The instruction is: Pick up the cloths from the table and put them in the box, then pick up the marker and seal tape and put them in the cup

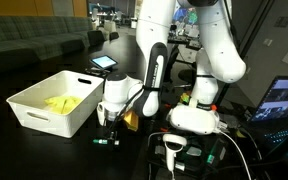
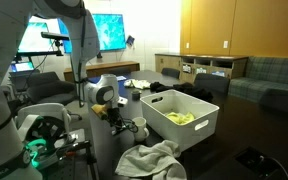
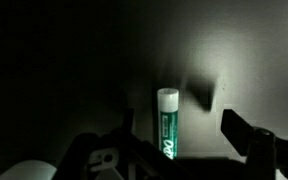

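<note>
Close under the wrist camera, the marker [image 3: 167, 122] lies on the black desk [image 3: 54, 60], a slim green-and-white stick with its white cap pointing away. It lies between the two dark fingers [image 3: 239, 130], which stand wide apart and do not touch it. In an exterior view the hand [image 1: 110, 120] hangs low over the desk with the teal marker [image 1: 106, 141] just below it. Nearby, a crumpled white cloth [image 2: 149, 158] lies on the desk in front of the box [image 2: 206, 125]. Farther off, the white box [image 1: 34, 112] holds the yellow cloth [image 1: 62, 102]. Behind it a lit tablet [image 1: 104, 62] rests on the desk.
</note>
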Controlling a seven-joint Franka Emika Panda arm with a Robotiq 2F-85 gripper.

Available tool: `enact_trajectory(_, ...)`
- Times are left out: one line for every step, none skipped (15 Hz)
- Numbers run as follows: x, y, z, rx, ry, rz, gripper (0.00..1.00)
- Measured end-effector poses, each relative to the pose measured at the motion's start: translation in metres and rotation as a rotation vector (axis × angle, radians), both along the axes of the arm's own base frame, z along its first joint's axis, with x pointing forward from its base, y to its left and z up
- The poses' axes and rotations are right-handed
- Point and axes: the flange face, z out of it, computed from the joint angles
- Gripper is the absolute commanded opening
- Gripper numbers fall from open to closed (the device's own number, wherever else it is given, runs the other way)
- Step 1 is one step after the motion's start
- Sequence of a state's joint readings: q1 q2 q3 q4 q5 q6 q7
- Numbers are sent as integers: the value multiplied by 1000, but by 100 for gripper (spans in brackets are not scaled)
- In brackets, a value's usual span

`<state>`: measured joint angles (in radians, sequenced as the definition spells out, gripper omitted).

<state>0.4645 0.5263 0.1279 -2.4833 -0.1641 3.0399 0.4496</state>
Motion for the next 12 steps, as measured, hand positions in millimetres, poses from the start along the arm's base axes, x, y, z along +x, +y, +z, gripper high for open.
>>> enact_trajectory(0,0,0,0,1,4,66)
enact_trajectory(1,-1,-1,0,2,8,62)
enact_trajectory(1,-1,-1,0,2,11,59)
enact_trajectory(1,-2,-1,0,3,15,61)
enact_trajectory(1,-2,-2,-1,4,17,61)
enact_trajectory(1,-3,-3,-2,4,20,62)
enact_trajectory(2,-3,-4,-4,5,23,58)
enact_trajectory(2,-3,-5,-4,7,24,55)
enact_trajectory(3,-3,-6,-5,8,26,52)
enact_trajectory(3,-4,-8,-6,10,27,49)
enact_trajectory(4,-4,-8,-6,9,27,43)
enact_trajectory(5,-5,-8,-9,10,25,38)
